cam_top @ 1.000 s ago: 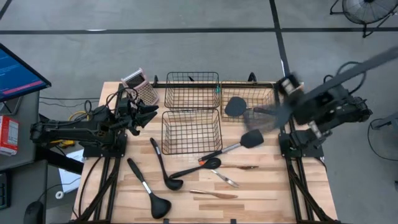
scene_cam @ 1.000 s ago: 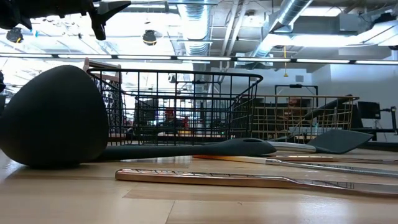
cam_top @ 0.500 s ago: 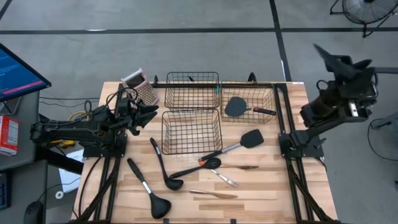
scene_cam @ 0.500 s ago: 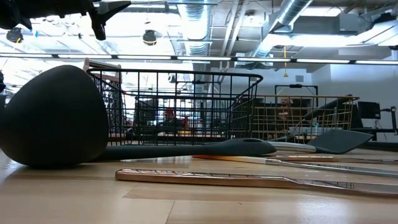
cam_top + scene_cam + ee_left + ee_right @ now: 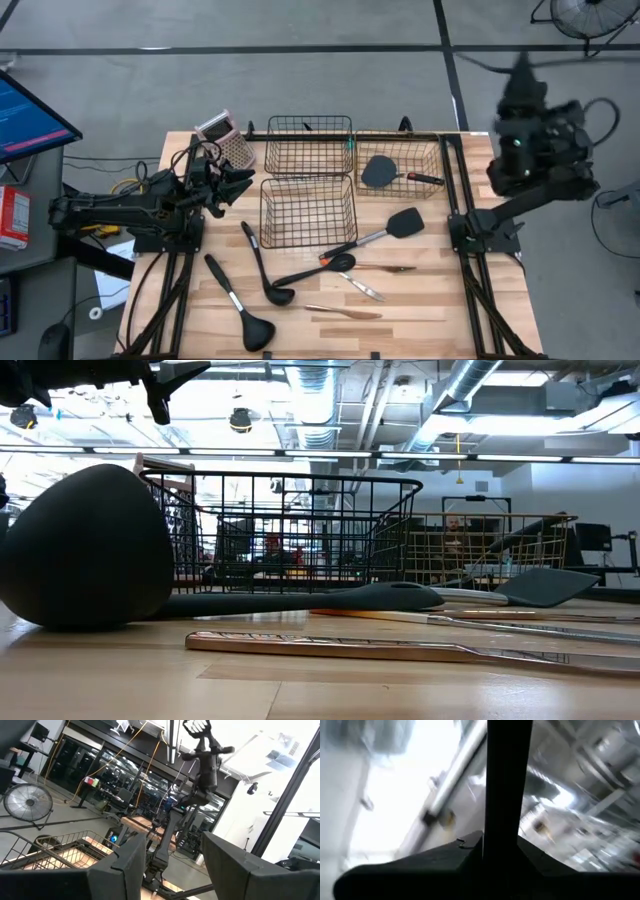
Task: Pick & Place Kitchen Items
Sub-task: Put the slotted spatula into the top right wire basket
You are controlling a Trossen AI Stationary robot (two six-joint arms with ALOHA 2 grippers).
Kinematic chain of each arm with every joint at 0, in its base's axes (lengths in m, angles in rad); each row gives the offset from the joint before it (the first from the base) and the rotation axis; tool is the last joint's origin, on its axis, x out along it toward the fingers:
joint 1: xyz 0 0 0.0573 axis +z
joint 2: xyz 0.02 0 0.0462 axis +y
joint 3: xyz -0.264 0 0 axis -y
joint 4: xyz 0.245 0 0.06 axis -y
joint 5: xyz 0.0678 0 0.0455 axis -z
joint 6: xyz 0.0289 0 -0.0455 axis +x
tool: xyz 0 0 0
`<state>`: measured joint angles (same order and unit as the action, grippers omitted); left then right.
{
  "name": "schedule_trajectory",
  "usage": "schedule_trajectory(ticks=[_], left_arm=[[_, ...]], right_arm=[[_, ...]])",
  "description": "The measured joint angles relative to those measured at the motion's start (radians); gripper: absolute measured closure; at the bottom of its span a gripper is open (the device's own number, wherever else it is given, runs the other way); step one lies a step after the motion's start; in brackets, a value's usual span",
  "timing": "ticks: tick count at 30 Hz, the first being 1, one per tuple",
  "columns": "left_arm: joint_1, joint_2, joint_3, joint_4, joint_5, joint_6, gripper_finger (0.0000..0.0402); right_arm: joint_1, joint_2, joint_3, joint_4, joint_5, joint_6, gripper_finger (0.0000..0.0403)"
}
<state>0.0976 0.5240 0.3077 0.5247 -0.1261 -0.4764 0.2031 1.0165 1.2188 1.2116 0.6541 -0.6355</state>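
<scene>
My right gripper (image 5: 520, 75), raised off-table, pinches a thin dark bar; the spatula (image 5: 385, 231), light and stiff, wants a mid-handle grasp.

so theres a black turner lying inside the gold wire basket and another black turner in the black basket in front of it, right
Not quite. The high view shows one black turner in the gold wire basket, but the other black turner lies on the bare table, right of the front black basket, which holds nothing.
</scene>
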Motion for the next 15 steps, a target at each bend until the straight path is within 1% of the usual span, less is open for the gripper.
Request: schedule_trajectory(ticks=[3,6,11,15], left_arm=[[0.0,0.0,0.0,0.0,0.0,0.0,0.0226],[0.0,0.0,0.0,0.0,0.0,0.0,0.0226],[0.0,0.0,0.0,0.0,0.0,0.0,0.0226],[0.0,0.0,0.0,0.0,0.0,0.0,0.0226]], right_arm=[[-0.055,0.036,0.087,-0.228,0.157,-0.001,0.0335],[-0.114,0.101,0.185,-0.432,0.28,-0.004,0.0335],[-0.201,0.217,0.333,-0.754,0.398,-0.004,0.0335],[-0.253,0.302,0.428,-0.951,0.46,-0.004,0.0335]])
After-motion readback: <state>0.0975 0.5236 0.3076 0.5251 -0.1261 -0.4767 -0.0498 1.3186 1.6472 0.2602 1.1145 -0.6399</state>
